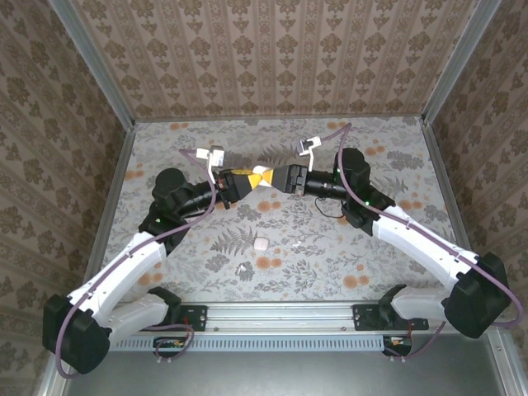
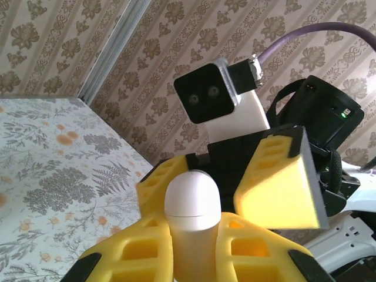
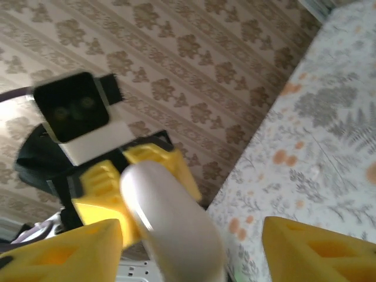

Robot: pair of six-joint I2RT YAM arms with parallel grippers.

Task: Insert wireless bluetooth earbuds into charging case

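The charging case [image 1: 262,175], a glossy white pebble, is held above the middle of the table with its lid closed. My left gripper [image 1: 249,179] is shut on its lower half; in the left wrist view the case [image 2: 192,202] stands up between the yellow fingers [image 2: 126,252]. My right gripper [image 1: 277,177] faces it from the right, open, its jaws either side of the case top. In the right wrist view the case [image 3: 173,223] lies nearer the left finger [image 3: 70,249], with a wide gap to the right finger [image 3: 323,247]. Two small white pieces [image 1: 262,245] [image 1: 245,268] lie on the table; whether they are the earbuds is too small to tell.
The floral table [image 1: 371,247] is walled in by patterned panels [image 1: 272,58] at the back and sides. Both arms' bases sit on a rail [image 1: 280,315] at the near edge. A thin dark cable [image 1: 330,210] hangs under the right arm.
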